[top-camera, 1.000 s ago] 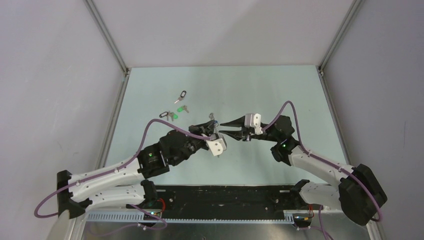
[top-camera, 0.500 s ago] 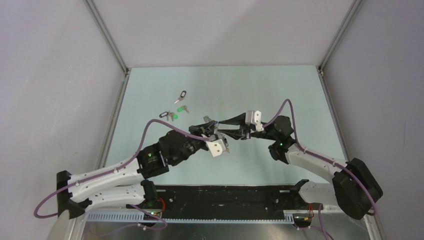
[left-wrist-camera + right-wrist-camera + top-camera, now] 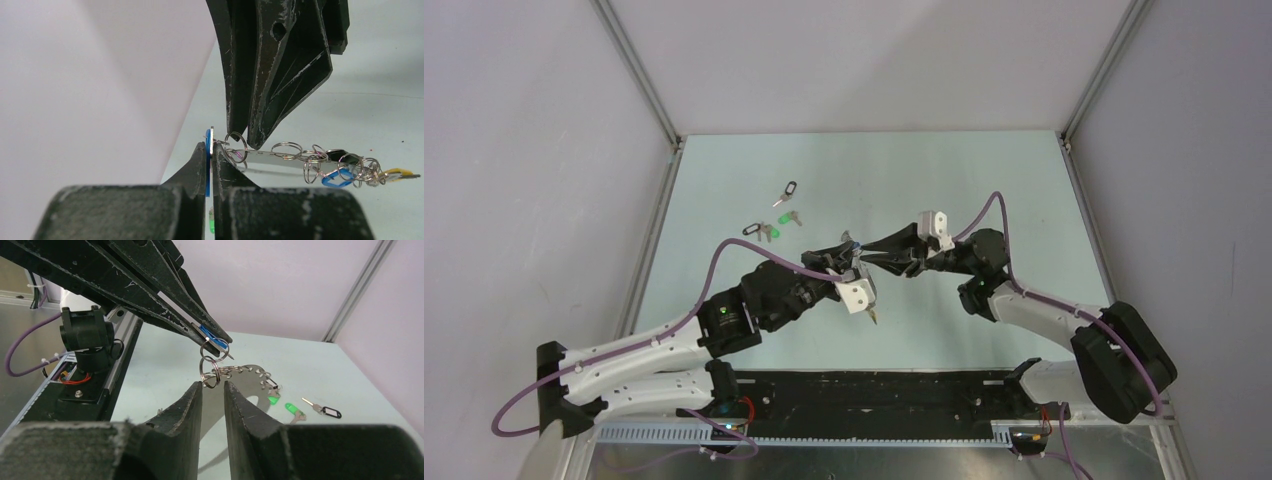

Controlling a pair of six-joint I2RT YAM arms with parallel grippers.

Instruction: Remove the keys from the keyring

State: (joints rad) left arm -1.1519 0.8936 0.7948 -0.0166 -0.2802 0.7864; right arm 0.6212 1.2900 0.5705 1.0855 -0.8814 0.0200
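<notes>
My left gripper (image 3: pixel 852 243) (image 3: pixel 210 150) is shut on a blue-headed key (image 3: pixel 207 145), also seen in the right wrist view (image 3: pixel 212 336). A small split ring (image 3: pixel 210 379) links that key to the keyring (image 3: pixel 280 156) (image 3: pixel 247 382), a silvery curved band fringed with small rings, held above the table. Blue, black and yellow tags hang at its far end (image 3: pixel 345 172). My right gripper (image 3: pixel 865 252) (image 3: pixel 212 385) is narrowly open, its fingertips on either side of the split ring, meeting the left gripper tip to tip.
Loose keys lie on the pale green table (image 3: pixel 984 180) at the back left: a black-tagged one (image 3: pixel 788 190), a green one (image 3: pixel 784 217), and a black tag with a green key (image 3: pixel 764 231). Grey walls and metal rails edge the table.
My right gripper has stayed at the left gripper's tip and narrowed its jaws around the split ring. The left gripper has shifted only slightly, still holding the key.
</notes>
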